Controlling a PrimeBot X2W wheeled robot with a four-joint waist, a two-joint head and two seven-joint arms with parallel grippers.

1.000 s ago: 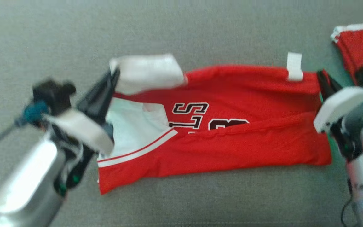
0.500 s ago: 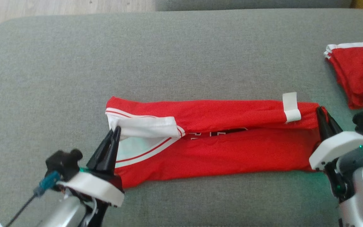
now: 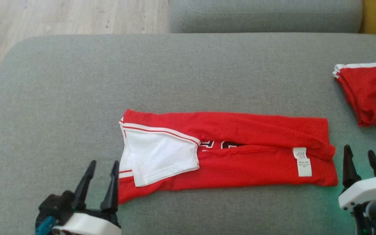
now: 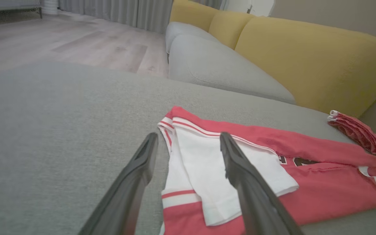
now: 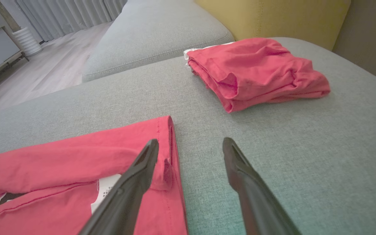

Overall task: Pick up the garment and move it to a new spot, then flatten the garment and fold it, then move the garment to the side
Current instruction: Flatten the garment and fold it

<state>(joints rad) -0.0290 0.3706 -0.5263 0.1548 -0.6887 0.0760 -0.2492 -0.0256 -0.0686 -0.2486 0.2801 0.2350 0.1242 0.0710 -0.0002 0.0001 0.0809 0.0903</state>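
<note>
- Grey sofa cushion (image 3: 77, 98) is the surface you are working on. Pale wood floor (image 3: 60, 16) lies beyond its far left corner, and a yellow backrest (image 4: 305, 65) stands behind the neighbouring seat.
- Your red garment (image 3: 256, 130) lies flat near the middle of the cushion as a long band running left to right. Its far and near edges are folded in toward the centre line.
- At the garment's left end, a white sleeve (image 3: 162, 156) edged with red striping lies turned over on top.
- You can see a sliver of black lettering (image 3: 222, 144) between the two folded edges.
- A white care label (image 3: 302, 161) sits on the near fold, close to the right end.
- Your left hand (image 3: 103, 163) has its fingers spread wide with nothing gripped, just off the garment's near left corner.
- Your right hand (image 3: 359, 149) is spread just as wide and holds nothing, just beside the garment's right edge. In the right wrist view, one finger overlaps the hem corner and the other is over bare cushion.
- A second red garment (image 3: 370, 94), folded into a pile, rests well apart at the cushion's far right.
</note>
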